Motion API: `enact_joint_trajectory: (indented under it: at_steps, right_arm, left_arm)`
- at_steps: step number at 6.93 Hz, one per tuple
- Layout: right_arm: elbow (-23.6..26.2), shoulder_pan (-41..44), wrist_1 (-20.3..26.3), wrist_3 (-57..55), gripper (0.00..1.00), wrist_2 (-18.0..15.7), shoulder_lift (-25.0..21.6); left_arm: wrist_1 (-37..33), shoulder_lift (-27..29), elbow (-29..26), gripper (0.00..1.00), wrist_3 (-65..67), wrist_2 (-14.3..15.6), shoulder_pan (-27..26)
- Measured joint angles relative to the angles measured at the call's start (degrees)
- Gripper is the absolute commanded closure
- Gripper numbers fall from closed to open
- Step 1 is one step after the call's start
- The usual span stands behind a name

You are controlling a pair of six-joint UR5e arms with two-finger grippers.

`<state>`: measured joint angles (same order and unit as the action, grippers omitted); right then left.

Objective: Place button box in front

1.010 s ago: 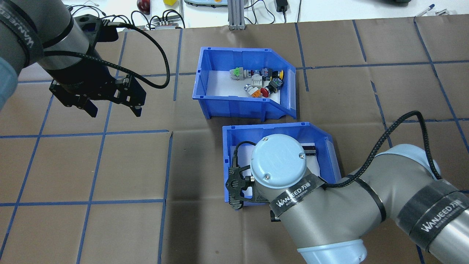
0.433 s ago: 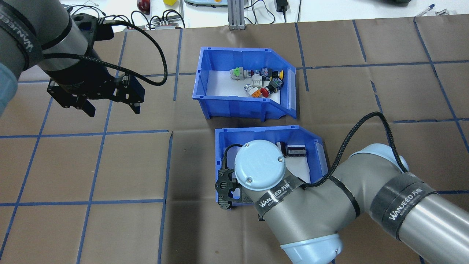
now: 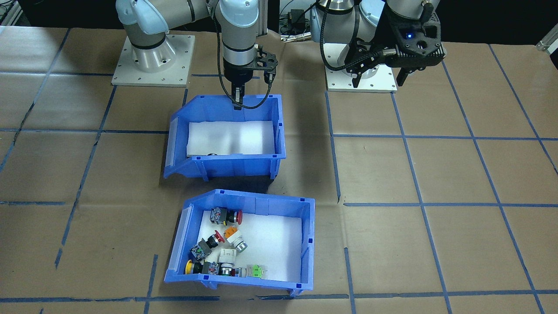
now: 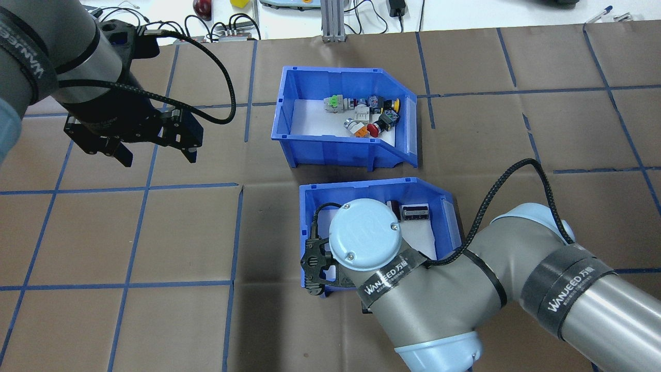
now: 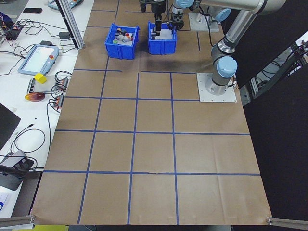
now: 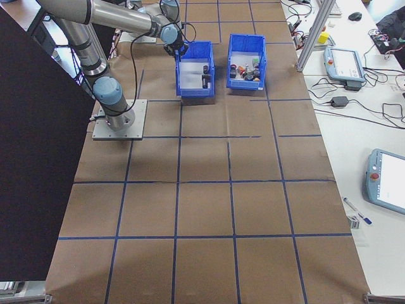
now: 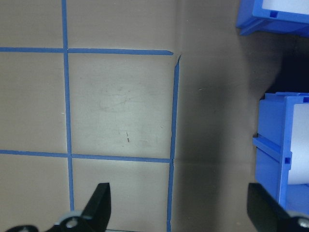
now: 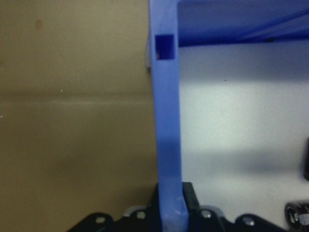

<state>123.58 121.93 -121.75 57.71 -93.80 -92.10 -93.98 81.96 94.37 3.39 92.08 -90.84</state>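
table [image 4: 465, 129]: brown paper cover, blue tape grid; a white bench with cables, pendants and small parts runs along the far edge.

right arm [image 4: 490, 294]: grey with pale blue caps, reaching over the near bin; a black cable loops from its wrist.

left arm [image 4: 46, 57]: grey, held over bare table, well apart from both bins.

button box [image 4: 343, 121]: blue plastic bin, sloped lip toward the robot's right, white foam floor. stands on the table on the far side from the robot, just beyond the second bin, a narrow gap between them. nothing touches it.

second bin [image 4: 310, 194]: same blue type, white foam floor, nearer the robot; dark cylinders [image 4: 415, 212] lie at its far wall. it sits between the robot and the button box.

left gripper [image 4: 155, 155]: black, fingers spread wide, nothing between them, above the paper.

right gripper [image 3: 237, 98]: black, clenched on the second bin's wall nearest the robot; the wrist view shows the blue wall [image 8: 166, 145] running between the two fingers.

buttons [image 3: 218, 244]: a loose cluster with red, yellow, orange and green caps and grey or black bodies, lying on the foam toward the lip end of the button box.
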Motion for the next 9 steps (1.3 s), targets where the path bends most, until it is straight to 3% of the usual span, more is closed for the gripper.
enact_joint_trajectory:
  at_steps: [2,5,6,9]
  right_arm:
    - [-2.36,-0.69,3.68,-0.10,0.00,0.05,-3.46]
    - [-11.38,-8.74,17.42,-0.08,0.00,0.35,-7.61]
    - [-13.83,-13.33,20.00,-1.35,0.00,0.46,-7.75]
    - [-17.58,-25.73,21.16,-14.82,0.00,2.07,-6.96]
  left_arm:
    - [-0.05,0.17,0.09,0.01,0.27,-0.17,0.04]
    - [-0.06,0.56,0.06,0.01,0.47,-0.10,0.05]
    - [-0.06,0.84,-0.02,0.01,0.55,-0.20,0.05]
    - [-0.06,1.07,-0.14,0.01,0.65,-0.24,0.05]
